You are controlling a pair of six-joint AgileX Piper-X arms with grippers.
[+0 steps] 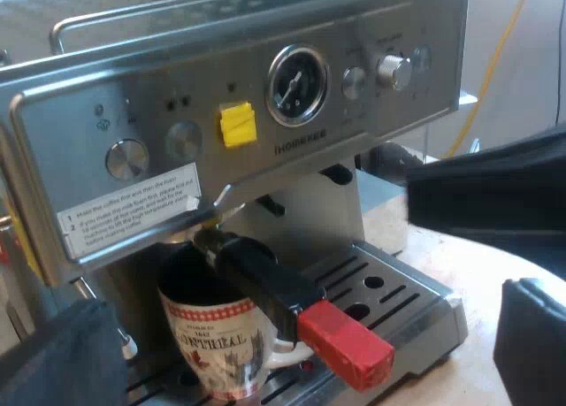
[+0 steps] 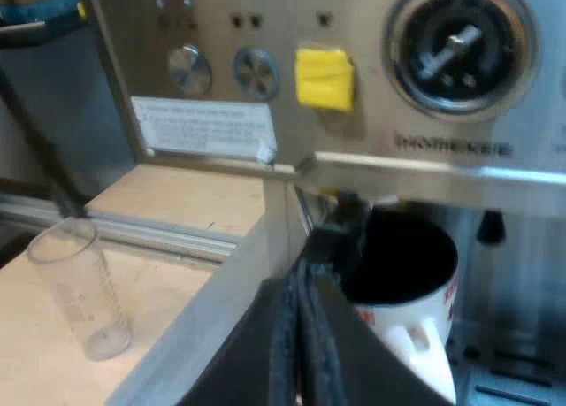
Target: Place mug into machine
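Right gripper point(image 2: 301, 335) jaws clenched, left gripper point(image 1: 292, 362) jaws released. One mug point(image 1: 217, 344) stands on the espresso machine's point(image 1: 177, 96) drip tray point(image 1: 389, 291) under one locked holder point(image 1: 265, 282); one measuring glass point(image 2: 80, 291) on pale wooden surface point(image 2: 168, 203).

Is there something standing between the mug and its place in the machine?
Nothing visible does. The mug already stands on the drip tray of the espresso machine, under the holder locked into the front. The holder's red-ended handle sticks out above the mug's rim.

A workshop or lab bench is suggested: espresso machine point(image 1: 265, 114) set on bare wood point(image 2: 177, 203), yellow tape point(image 1: 237, 125) stuck on its panel.
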